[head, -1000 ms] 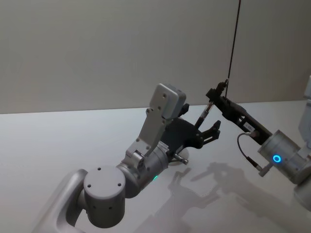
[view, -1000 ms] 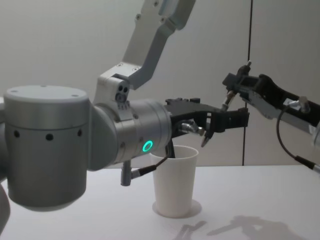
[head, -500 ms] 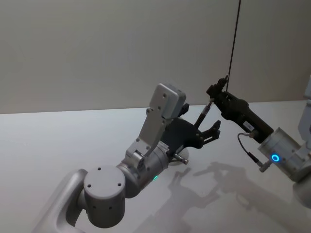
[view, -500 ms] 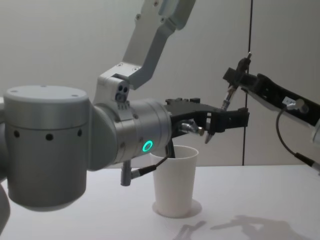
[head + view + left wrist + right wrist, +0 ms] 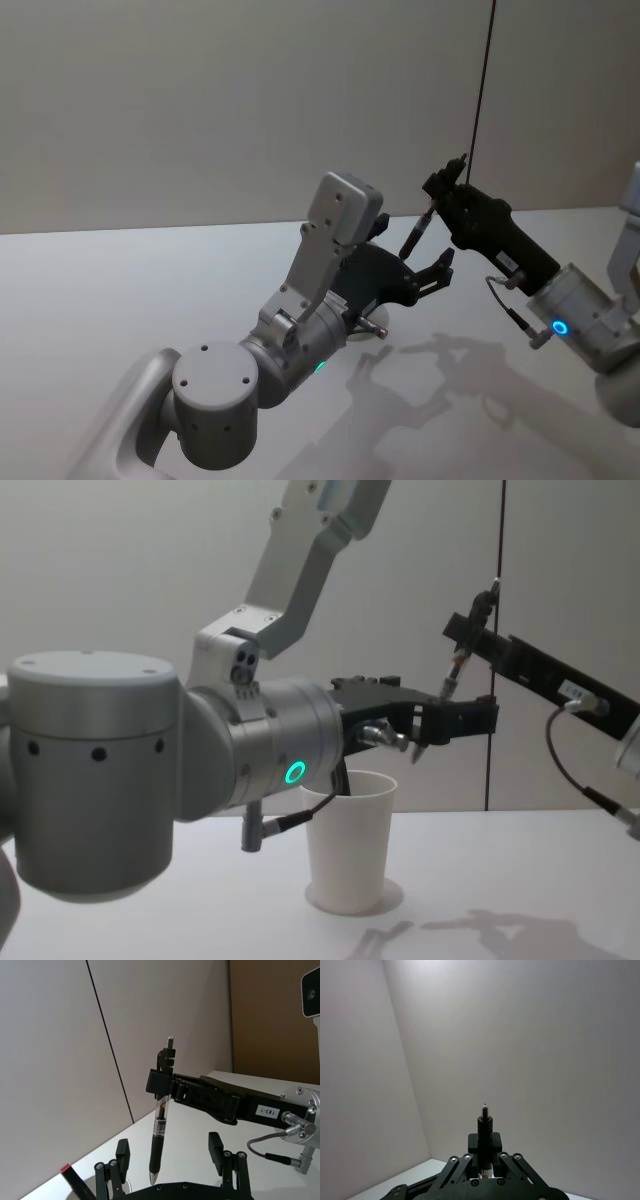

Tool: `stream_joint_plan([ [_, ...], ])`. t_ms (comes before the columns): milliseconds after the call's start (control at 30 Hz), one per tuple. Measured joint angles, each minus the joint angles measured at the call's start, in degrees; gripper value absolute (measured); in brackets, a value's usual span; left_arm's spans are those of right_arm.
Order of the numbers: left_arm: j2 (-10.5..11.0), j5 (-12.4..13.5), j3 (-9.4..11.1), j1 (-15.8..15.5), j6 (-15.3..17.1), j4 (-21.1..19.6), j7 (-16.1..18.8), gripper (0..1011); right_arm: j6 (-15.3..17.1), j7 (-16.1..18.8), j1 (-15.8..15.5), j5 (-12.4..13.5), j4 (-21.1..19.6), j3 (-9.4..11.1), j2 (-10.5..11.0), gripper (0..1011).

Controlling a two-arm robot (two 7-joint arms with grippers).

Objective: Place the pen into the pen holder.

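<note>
The right end effector (image 5: 470,630) pinches the pen (image 5: 448,693) near its clicker end, its two black fingers pressed against the barrel. In the left wrist view the same end effector (image 5: 161,1082) holds the pen (image 5: 159,1141) upright, tip down, the clear upper barrel and black grip hanging free below the fingers. In the right wrist view the pen's clicker (image 5: 485,1108) stands up between the closed fingers.

The left end effector (image 5: 455,718) is spread wide and grips nothing; in the chest view the pen's lower part hangs between its fingers. In the left wrist view its two fingertips (image 5: 215,1142) stand well apart, with the pen's tip hanging in the gap between them. In the head view the left end effector (image 5: 432,271) sits at about 7 o'clock from the right end effector (image 5: 432,188), with the pen (image 5: 417,232) slanting down between the two.

The pen holder (image 5: 350,842), a plain white paper cup, stands upright on the white counter (image 5: 520,880) at about 7 o'clock from the pen's tip in the chest view, below the left wrist. A dark stick-like object (image 5: 341,783) leans inside it against the rim. In the left wrist view a dark marker with a red end (image 5: 74,1180) sticks up at the lower corner, beside the left finger.
</note>
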Motion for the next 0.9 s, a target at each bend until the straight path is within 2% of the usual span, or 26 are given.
stream_joint_plan([
  [500,0.00,0.00,0.00,0.00,0.00,0.00,0.00,1000,-6.46,3.44,2.98,-1.62,6.75,-0.49,-1.50,137],
  [900,0.00,0.00,0.00,0.00,0.00,0.00,0.00,1000,-7.28,5.83,5.27,0.85,11.33,-0.28,-2.61,137],
])
